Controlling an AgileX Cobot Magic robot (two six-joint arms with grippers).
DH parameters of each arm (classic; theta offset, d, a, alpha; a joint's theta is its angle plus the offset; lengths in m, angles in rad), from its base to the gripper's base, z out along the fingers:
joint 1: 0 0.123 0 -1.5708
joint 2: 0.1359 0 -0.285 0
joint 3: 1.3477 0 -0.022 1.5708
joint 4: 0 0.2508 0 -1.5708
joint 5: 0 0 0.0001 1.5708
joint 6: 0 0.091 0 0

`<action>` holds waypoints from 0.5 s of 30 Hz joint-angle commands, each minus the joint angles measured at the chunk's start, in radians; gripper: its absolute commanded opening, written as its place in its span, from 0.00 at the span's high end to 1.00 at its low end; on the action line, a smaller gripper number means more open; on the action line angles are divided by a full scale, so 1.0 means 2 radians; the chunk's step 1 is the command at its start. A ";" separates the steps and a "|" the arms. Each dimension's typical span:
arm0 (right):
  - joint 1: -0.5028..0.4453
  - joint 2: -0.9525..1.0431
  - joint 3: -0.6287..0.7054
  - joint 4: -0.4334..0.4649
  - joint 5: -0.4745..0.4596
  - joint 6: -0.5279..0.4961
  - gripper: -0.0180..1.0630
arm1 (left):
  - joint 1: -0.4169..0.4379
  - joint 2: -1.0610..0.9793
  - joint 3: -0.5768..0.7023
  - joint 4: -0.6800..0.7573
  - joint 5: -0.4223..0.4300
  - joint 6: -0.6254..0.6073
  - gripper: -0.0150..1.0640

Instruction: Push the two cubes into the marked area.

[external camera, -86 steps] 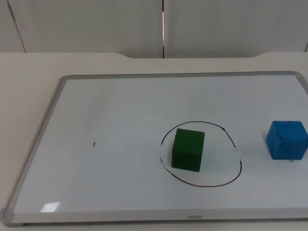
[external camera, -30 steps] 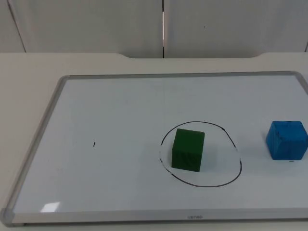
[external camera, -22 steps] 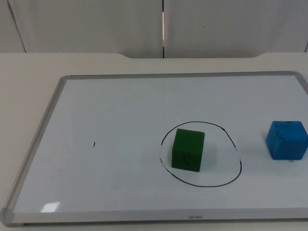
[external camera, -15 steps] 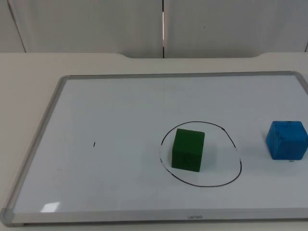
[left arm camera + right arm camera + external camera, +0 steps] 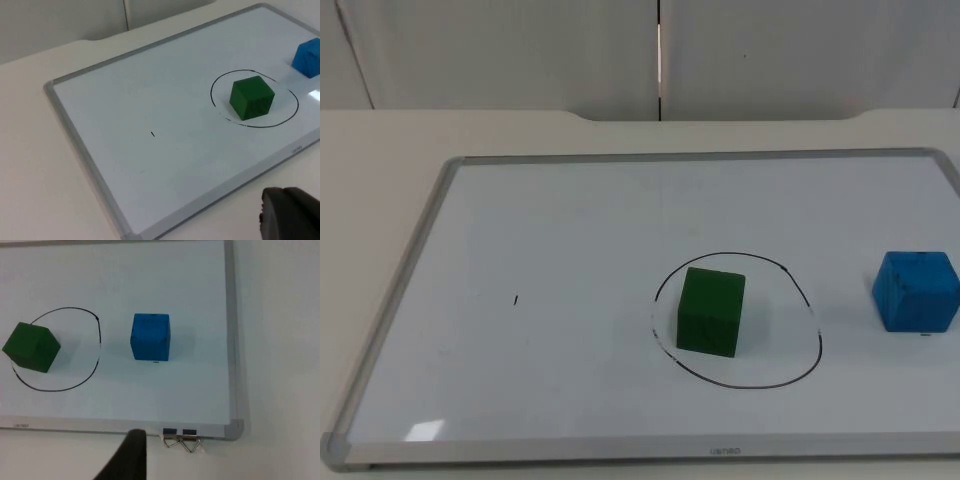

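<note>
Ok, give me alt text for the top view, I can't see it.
A green cube sits inside a black drawn circle on a whiteboard; a blue cube sits outside it, near the board's right edge.

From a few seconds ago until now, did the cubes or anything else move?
Nothing visibly changed. The green cube sits inside the drawn black circle as before, and the blue cube rests outside it to the right on the whiteboard, just where it was. No arm has come into the top view in any of the pictures.
</note>
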 commanded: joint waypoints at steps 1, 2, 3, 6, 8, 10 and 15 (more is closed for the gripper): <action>-0.002 0.032 -0.009 0.003 -0.024 0.000 0.02 | 0.001 -0.002 0.002 0.003 0.005 -0.003 0.99; -0.002 0.066 -0.017 0.005 -0.039 0.000 0.03 | 0.001 -0.002 0.002 0.006 0.014 -0.003 0.99; -0.002 0.066 -0.017 0.005 -0.039 0.000 0.03 | 0.001 -0.002 0.002 0.006 0.014 -0.003 0.99; -0.002 0.131 -0.038 0.007 -0.050 0.000 0.06 | 0.001 -0.002 0.002 0.006 0.019 -0.003 0.99; -0.002 0.187 -0.054 0.008 -0.051 0.000 0.09 | 0.001 -0.002 0.003 0.008 0.019 -0.003 0.99; -0.002 0.214 -0.063 0.008 -0.052 0.000 0.12 | 0.001 -0.002 0.003 0.011 0.018 -0.003 0.99; -0.002 0.331 -0.098 0.008 -0.080 0.000 0.40 | 0.001 -0.002 0.003 0.034 0.018 -0.003 0.99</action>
